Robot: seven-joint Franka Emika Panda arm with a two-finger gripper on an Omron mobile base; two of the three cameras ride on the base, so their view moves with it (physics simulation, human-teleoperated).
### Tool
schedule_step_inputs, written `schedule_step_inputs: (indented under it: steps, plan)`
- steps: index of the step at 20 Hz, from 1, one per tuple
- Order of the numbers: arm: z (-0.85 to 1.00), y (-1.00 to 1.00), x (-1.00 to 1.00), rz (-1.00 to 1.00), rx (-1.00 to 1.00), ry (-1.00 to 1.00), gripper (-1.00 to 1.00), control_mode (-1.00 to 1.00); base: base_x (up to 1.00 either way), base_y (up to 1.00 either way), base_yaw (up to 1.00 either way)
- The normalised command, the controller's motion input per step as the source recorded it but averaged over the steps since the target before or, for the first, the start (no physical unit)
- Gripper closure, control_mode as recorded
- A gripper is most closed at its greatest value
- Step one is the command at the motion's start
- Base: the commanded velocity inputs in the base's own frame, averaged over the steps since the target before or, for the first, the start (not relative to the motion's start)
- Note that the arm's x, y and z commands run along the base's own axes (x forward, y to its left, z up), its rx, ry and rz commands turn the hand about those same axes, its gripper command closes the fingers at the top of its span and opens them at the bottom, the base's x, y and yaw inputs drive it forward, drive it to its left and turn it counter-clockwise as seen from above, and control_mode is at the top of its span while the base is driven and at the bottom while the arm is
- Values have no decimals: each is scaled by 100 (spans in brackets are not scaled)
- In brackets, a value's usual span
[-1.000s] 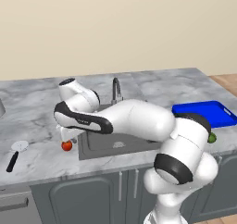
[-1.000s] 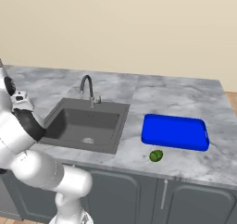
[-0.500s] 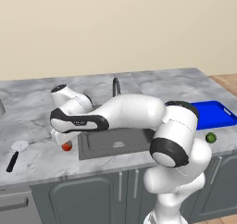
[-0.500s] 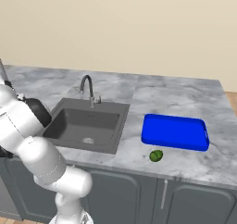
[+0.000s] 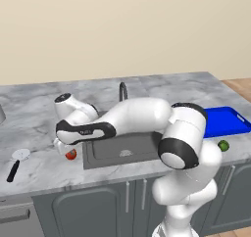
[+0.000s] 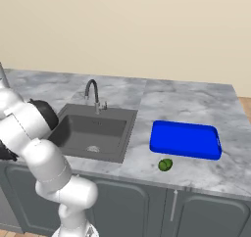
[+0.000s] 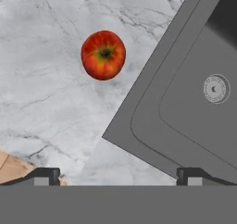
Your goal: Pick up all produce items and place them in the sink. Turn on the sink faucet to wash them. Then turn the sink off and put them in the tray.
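The red-orange produce item [image 7: 103, 55] lies on the grey marble counter just left of the sink [image 7: 185, 93]; in the left base view this red item [image 5: 71, 154] sits right beside my hand. My gripper [image 7: 118, 177] hangs above the counter with its jaws wide apart, and nothing is between them. My gripper [image 5: 62, 146] is partly hidden under the arm. The green produce item [image 6: 165, 164] rests near the counter's front edge, in front of the blue tray [image 6: 185, 139]. The faucet [image 6: 92, 91] stands behind the sink [image 6: 93, 133]; no water shows.
A black-handled utensil with a white head [image 5: 14, 165] lies on the counter left of the red item. My arm stretches over the sink [image 5: 122, 150] and hides the back part of it. The counter's front edge is close below the hand.
The arm has swung lower and further left, bringing the hand down beside the red item. The jaws have stayed wide apart. Produce, tray and faucet have not moved.
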Motion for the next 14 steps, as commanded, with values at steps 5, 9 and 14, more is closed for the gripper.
schedule_step_inputs:
  steps: [5,9,14]
  plan:
    - [-11,14,6,0,4,-1,-100,-100,0,0,0]
    - [0,16,14,0,1,-2,-100,-100,0,0,0]
    - [-4,8,16,0,0,-2,-100,-100,0,0,0]
